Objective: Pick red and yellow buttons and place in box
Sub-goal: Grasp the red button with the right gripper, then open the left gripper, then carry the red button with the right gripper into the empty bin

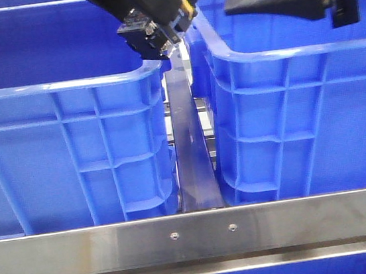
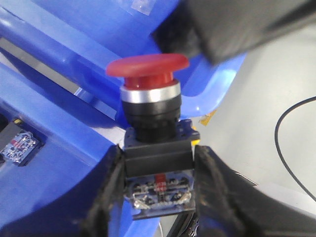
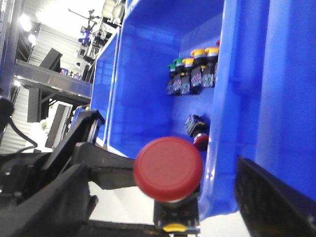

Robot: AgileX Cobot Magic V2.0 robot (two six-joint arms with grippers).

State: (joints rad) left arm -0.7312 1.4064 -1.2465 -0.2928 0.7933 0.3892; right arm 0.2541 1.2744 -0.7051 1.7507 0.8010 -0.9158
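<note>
Two crates fill the front view. Where is the red button?

— Left gripper (image 2: pixel 158 197) is clamped on the body of the red button (image 2: pixel 148 66); its cap sits above the gap between the box (image 1: pixel 282 71) and the left crate (image 1: pixel 61 125), cut off at the frame's top edge.

Right gripper (image 1: pixel 230 5)?

— Partly out of frame; jaws are open. More buttons (image 3: pixel 192 74) lie inside the left crate, too small to count reliably.
</note>
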